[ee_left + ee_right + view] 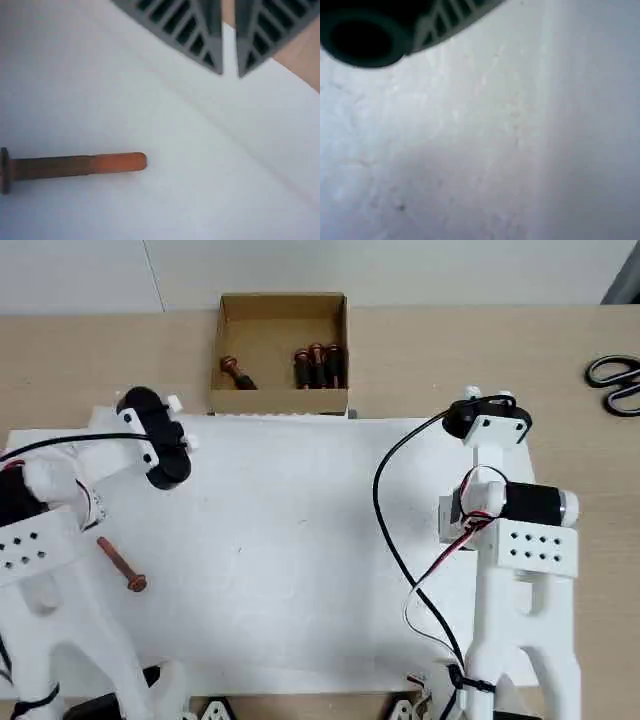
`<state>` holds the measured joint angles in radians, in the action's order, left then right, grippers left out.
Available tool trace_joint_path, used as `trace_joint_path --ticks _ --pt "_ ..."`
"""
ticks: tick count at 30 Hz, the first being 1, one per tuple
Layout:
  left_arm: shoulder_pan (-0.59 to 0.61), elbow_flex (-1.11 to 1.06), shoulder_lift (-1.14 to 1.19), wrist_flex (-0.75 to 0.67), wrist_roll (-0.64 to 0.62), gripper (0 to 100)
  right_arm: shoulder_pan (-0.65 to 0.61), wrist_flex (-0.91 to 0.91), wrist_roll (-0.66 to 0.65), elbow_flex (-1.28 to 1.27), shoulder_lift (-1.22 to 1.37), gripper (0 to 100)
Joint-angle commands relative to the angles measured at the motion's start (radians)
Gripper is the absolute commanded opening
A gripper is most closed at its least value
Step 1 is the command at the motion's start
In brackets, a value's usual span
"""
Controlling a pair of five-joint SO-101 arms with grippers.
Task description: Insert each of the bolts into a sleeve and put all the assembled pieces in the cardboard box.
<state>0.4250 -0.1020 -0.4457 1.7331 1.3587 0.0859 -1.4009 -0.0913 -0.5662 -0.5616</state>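
Observation:
A rust-brown bolt [122, 563] lies bare on the white foam board [300, 540] near its left side; in the left wrist view the bolt [75, 166] rests flat with its head toward the picture's edge. My left gripper [165, 465] hangs over the board's back left part, apart from the bolt. In its own view the left gripper [229, 60] is shut, with only a thin slit between the grey fingers [190, 30] and nothing held. The cardboard box [215, 350] at the back holds several dark sleeved pieces [320, 367]. My right gripper [487, 420] sits at the board's back right corner.
Black-handled scissors [615, 383] lie on the wooden table at the far right. A black cable [385, 500] loops over the board beside the right arm. The right wrist view looks closely at the white board [495, 150].

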Motion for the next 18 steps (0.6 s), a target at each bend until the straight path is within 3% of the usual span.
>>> trace_joint_path --ticks 1,11,18 --pt "0.003 -0.054 0.000 -0.034 0.222 1 0.012 -0.004 -0.009 0.005 -0.031 1.0" --pt "-0.002 -0.282 0.003 -0.192 -0.901 1 0.012 0.002 -0.009 0.005 -0.027 1.0" --pt "-0.002 -0.309 0.003 -0.304 -1.439 1 0.012 0.007 -0.009 0.005 -0.022 1.0"
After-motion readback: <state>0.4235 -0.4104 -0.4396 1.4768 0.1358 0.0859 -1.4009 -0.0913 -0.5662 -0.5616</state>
